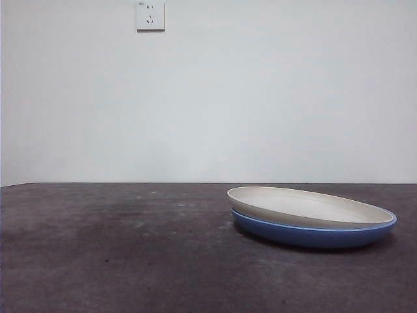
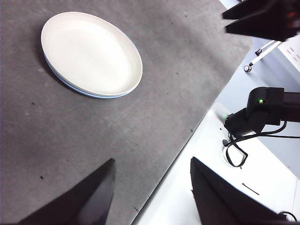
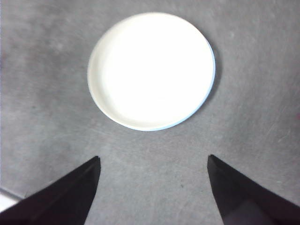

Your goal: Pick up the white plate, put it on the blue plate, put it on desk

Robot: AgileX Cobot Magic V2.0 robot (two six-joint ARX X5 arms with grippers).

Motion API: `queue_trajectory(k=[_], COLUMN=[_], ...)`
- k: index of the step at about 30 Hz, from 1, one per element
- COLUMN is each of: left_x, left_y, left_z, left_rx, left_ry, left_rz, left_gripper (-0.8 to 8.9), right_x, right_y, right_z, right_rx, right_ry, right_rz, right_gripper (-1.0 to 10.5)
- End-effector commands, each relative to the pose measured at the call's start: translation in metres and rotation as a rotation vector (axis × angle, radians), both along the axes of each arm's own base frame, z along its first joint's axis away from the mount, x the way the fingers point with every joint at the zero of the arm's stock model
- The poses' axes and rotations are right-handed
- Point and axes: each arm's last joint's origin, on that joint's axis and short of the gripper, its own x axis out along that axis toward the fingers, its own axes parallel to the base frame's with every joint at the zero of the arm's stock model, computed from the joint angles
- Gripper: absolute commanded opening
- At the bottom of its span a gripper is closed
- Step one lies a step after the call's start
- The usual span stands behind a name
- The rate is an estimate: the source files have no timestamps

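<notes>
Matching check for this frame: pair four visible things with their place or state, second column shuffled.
1. white plate
2. blue plate
3. right gripper
4. wall socket

A. on the desk, under the other plate
B. open, above the plates, holding nothing
C. high on the wall
D. stacked on top, slightly tilted

Pairs: 1-D, 2-A, 3-B, 4-C

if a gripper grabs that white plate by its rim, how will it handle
Probably stiff: the white plate keeps its shape resting tilted in the blue plate. Its low curved rim gives little to pinch, so it may slip. Loosely nested, it could slide if nudged.
</notes>
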Motion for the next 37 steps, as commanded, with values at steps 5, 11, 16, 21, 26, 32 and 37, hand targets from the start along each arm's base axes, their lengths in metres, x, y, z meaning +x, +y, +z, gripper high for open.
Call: queue_trajectory(k=[5, 11, 16, 21, 26, 32, 37], left_x=[0.001, 0.001, 0.001, 0.001, 0.001, 0.001, 0.001], left_y=[-0.002, -0.002, -0.002, -0.002, -0.002, -0.002, -0.002], left_z=[0.002, 0.002, 0.002, 0.002, 0.002, 0.002, 0.002], left_rx=[-0.003, -0.003, -0.003, -0.003, -0.003, -0.004, -0.004], left_ry=[-0.019, -0.018, -0.019, -0.019, -0.019, -0.022, -0.021], left_rz=[-0.021, -0.021, -0.021, -0.021, -0.021, -0.021, -0.021], left_gripper=[2.53, 2.53, 2.52, 2.52, 2.52, 2.52, 2.52], right_x=[0.05, 0.087, 0.112, 0.129, 0.142, 0.148, 0.15], right_y=[0.007, 0.008, 0.008, 0.008, 0.01, 0.011, 0.011], right_z=[-0.047, -0.079, -0.102, -0.124, -0.143, -0.156, -0.16], right_rx=[0.03, 0.026, 0.008, -0.002, -0.006, -0.01, -0.01], right_ry=[0.071, 0.126, 0.157, 0.192, 0.223, 0.248, 0.255], right_rz=[-0.059, -0.084, -0.108, -0.118, -0.119, -0.119, -0.123], right_gripper=[3.6, 3.6, 3.2, 3.2, 3.0, 2.1, 2.0])
